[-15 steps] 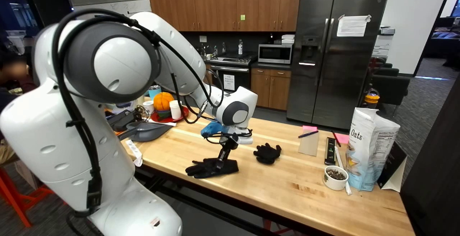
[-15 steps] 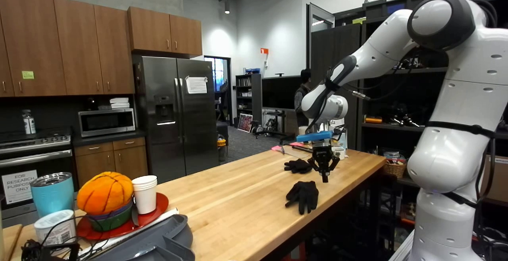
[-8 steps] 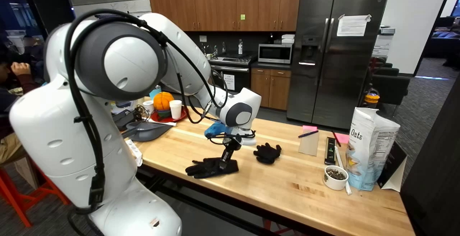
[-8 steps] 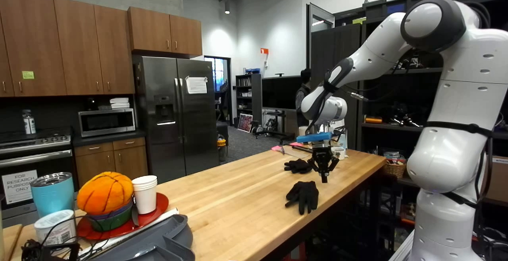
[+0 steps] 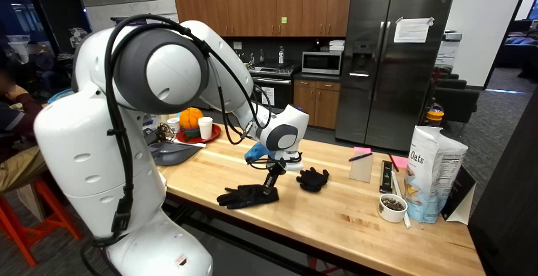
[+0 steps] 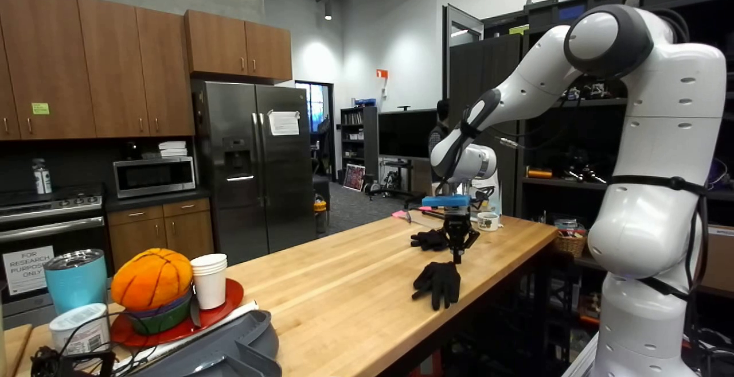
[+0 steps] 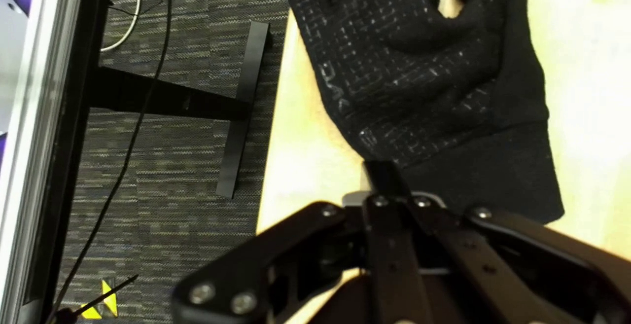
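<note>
Since the earlier frames, the robot arm (image 5: 176, 72) has swung over a bit, and its gripper (image 6: 457, 257) has come closer to the crumpled glove (image 5: 312, 179). Both gloves lie just where they were before. The gripper's two fingers (image 7: 382, 178) are pressed together, and they hold nothing that shows. Their tips point down at the open end of the flat glove (image 5: 246, 196). It is hard to tell if they touch it.

That flat glove is black and lies on the wooden table (image 5: 319, 221), near the long edge, with its fingers pointing away from the gripper. Up close in the wrist view, it has little pale marks on its hand part. The crumpled glove is black too, and it lies near the flat one but apart from it.

Farther along the table, a bag of oats (image 5: 433, 175) stands beside a white cup (image 5: 391, 214) with dark bits inside. At the other end, some paper cups (image 6: 210, 285) stand on a red plate (image 6: 234, 299), next to a soft orange toy (image 6: 152, 278).
</note>
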### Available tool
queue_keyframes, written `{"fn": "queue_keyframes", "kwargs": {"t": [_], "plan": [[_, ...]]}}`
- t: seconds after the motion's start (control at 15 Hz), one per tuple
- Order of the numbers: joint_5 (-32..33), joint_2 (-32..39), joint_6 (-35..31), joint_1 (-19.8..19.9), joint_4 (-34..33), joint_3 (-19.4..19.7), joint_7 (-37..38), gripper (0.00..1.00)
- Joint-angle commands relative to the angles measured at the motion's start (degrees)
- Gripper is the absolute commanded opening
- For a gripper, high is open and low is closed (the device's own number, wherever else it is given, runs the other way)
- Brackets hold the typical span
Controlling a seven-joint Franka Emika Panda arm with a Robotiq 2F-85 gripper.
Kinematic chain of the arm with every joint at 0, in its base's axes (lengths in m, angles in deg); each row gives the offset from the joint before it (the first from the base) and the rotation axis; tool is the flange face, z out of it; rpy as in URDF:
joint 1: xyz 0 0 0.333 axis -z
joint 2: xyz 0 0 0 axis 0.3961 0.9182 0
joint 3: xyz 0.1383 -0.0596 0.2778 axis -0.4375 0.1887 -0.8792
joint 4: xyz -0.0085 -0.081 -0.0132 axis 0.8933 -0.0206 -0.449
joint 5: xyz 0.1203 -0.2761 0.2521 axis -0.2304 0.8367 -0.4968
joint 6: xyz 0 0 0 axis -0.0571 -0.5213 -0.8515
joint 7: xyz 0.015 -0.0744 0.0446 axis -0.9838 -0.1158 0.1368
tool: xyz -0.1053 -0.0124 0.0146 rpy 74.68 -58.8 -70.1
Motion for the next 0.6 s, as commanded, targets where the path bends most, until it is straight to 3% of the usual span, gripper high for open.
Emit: {"fn": "queue_keyframes", "kwargs": {"t": [0.0,0.53], "plan": [[-1.1,2.2,-2.6,-0.4,-1.3,0.0,-0.4,0.0],[-0.8,4.1,-5.2,-1.3,-1.8,-0.3,-0.2,0.0]]}}
